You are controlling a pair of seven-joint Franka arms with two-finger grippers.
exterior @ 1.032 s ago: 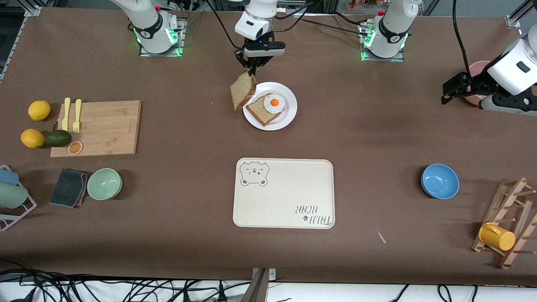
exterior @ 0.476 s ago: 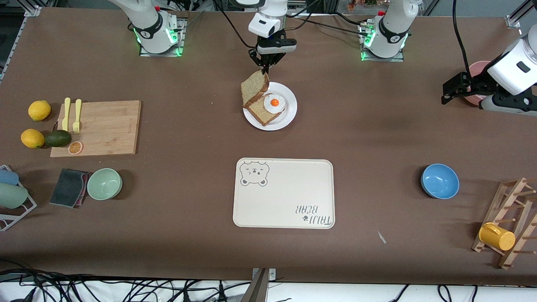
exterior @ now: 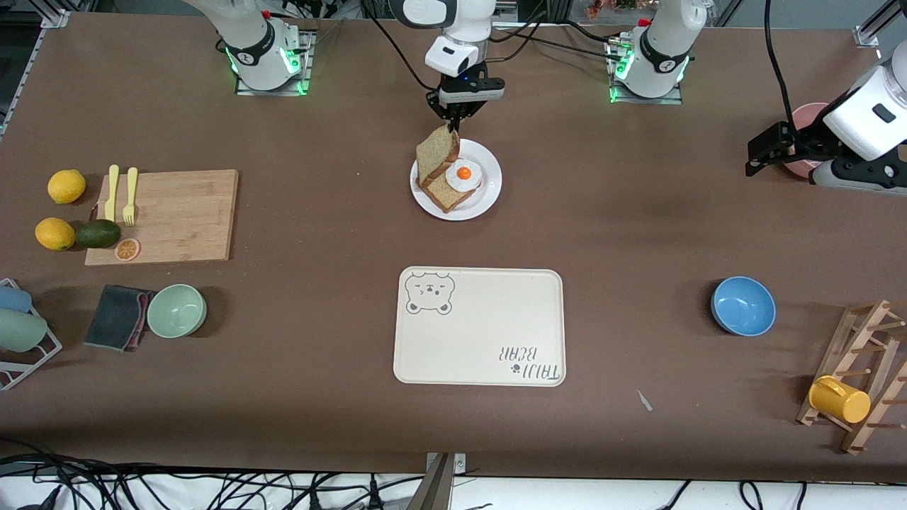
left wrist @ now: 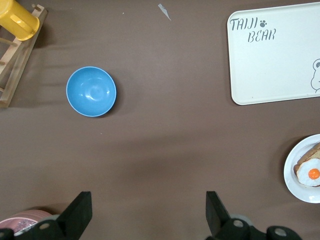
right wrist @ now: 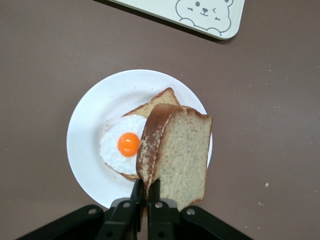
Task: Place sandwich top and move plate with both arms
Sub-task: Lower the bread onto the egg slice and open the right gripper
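Observation:
My right gripper (exterior: 453, 125) is shut on the sandwich top (exterior: 435, 155), a light tan bread slice that hangs on edge over the white plate (exterior: 490, 185). In the right wrist view the fingers (right wrist: 153, 190) pinch the slice's crust (right wrist: 175, 152) above the plate (right wrist: 90, 125). On the plate lies a darker slice with a fried egg (exterior: 463, 174), partly covered by the hanging slice. My left gripper (exterior: 762, 150) is open and empty, up at the left arm's end of the table, waiting. Its fingers (left wrist: 80, 212) show over bare table.
A cream bear-printed tray (exterior: 480, 326) lies nearer the front camera than the plate. A blue bowl (exterior: 742, 305) and a wooden rack with a yellow mug (exterior: 840, 399) stand toward the left arm's end. A cutting board (exterior: 164, 216), fruit and a green bowl (exterior: 176, 310) are toward the right arm's end.
My right gripper has carried the sandwich top sideways from beside the plate's rim to over the plate and the egg slice. The left arm has not moved.

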